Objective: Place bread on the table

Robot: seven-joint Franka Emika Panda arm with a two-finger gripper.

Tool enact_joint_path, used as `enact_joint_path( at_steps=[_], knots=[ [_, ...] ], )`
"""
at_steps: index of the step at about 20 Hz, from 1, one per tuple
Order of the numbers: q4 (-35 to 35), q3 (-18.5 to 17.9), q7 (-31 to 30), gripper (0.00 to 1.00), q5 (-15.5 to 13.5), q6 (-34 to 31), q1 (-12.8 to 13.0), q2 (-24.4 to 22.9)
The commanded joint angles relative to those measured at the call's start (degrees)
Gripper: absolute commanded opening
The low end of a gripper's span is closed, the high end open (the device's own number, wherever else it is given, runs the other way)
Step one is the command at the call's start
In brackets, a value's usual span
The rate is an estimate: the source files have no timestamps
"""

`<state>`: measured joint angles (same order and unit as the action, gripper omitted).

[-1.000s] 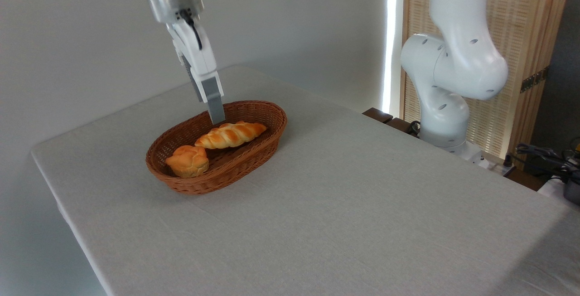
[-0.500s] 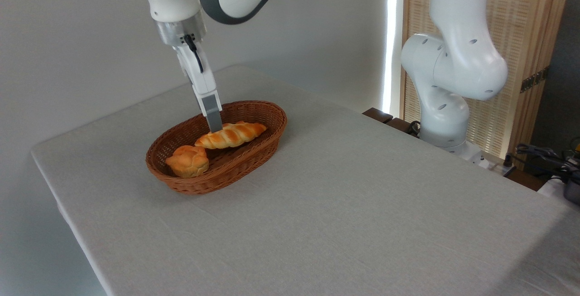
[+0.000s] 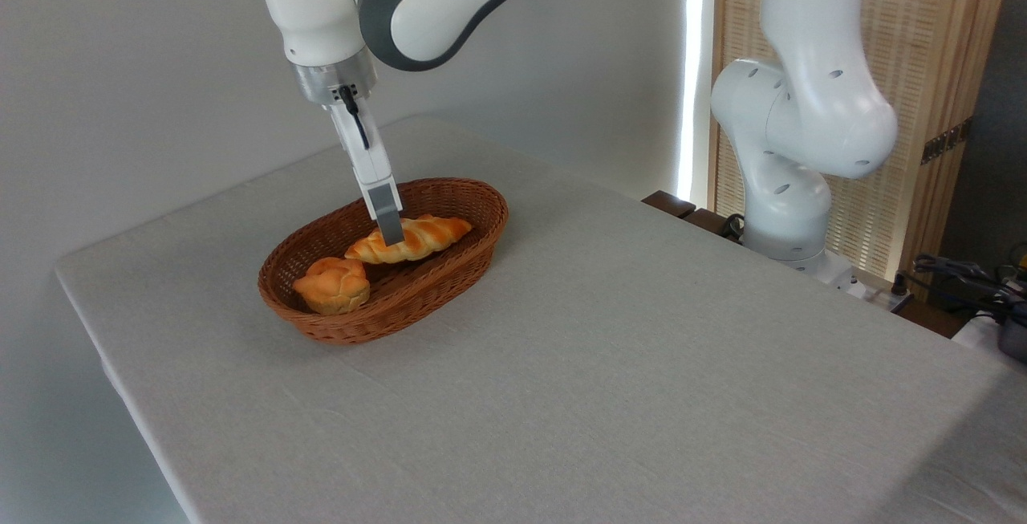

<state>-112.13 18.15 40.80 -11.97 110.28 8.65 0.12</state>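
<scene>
End effector down at the bread in the basket (grip state unclear); bun beside it.

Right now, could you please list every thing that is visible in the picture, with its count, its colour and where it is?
braided loaf: one, golden orange, lying in the basket toward its far end.
round bun: one, orange, in the near left end of the basket.
basket: one, brown wicker, oval, on the left part of the table.
table: one, covered in light grey cloth, fills most of the view.
wooden screen: one, light wood, at the right behind the arm.
cables: several, dark, at the far right edge.
robot arm: one, white with grey, base at the right of the table.
gripper: one, white with grey fingers, lowered onto the middle of the braided loaf; whether it is closed cannot be seen.
</scene>
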Motion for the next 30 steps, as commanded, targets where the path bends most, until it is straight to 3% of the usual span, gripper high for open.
enact_joint_path(
  at_steps=[1, 17, 21, 30],
  knots=[
    [-2.65, -0.13, 0.86, 1.00, -1.04, 4.41, 0.93, -0.38],
    [-4.51, 0.04, 1.21, 1.00, 0.19, 7.93, 1.81, -0.47],
    [-4.59, 0.13, 1.12, 1.00, 4.58, 7.93, 1.81, -0.56],
    [-4.68, 0.31, 1.04, 1.00, 4.76, 7.93, 1.90, -0.03]
  ],
)
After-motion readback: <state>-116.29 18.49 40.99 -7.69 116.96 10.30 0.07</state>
